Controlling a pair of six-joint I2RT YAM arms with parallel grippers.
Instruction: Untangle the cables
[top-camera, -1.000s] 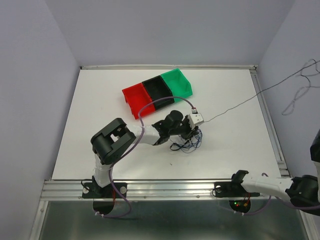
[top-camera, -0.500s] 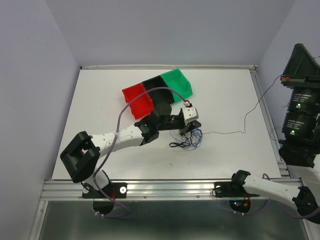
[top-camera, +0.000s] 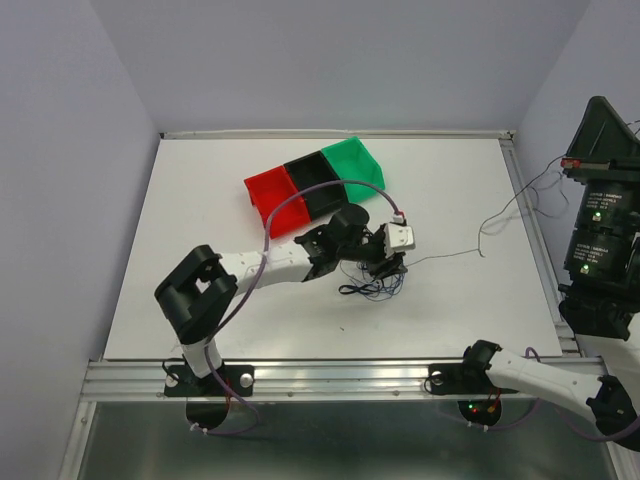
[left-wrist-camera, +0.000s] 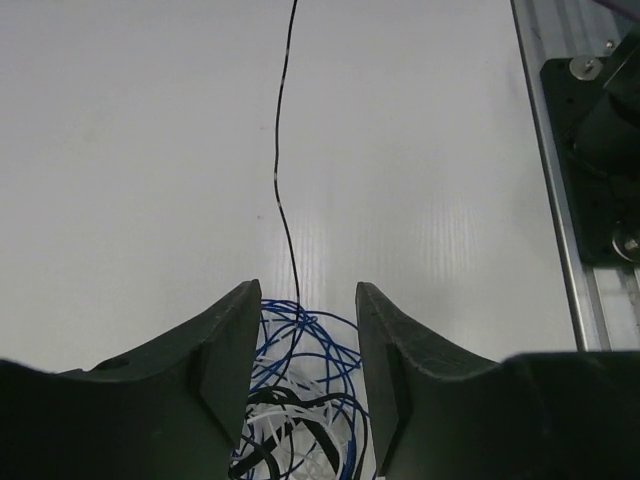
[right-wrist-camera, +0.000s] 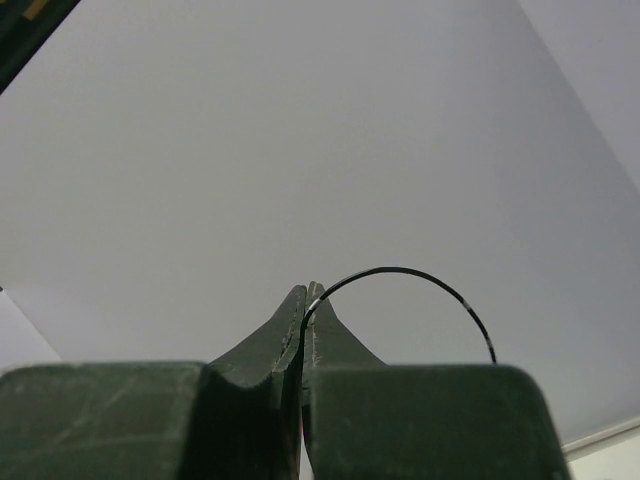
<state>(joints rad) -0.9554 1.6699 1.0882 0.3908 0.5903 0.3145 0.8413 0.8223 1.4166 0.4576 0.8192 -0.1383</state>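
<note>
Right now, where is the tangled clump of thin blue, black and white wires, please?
The clump sits mid-table in the top view, in front of the red, black and green bins, below the left gripper.

Black cable (right-wrist-camera: 405, 271) in closed right hand (right-wrist-camera: 305, 295)

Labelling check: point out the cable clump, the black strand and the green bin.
cable clump (left-wrist-camera: 305, 390), left wrist view, the tangle's middle.
black strand (left-wrist-camera: 277, 150), left wrist view, its middle stretch.
green bin (top-camera: 366, 160), top view, right wall.
</note>
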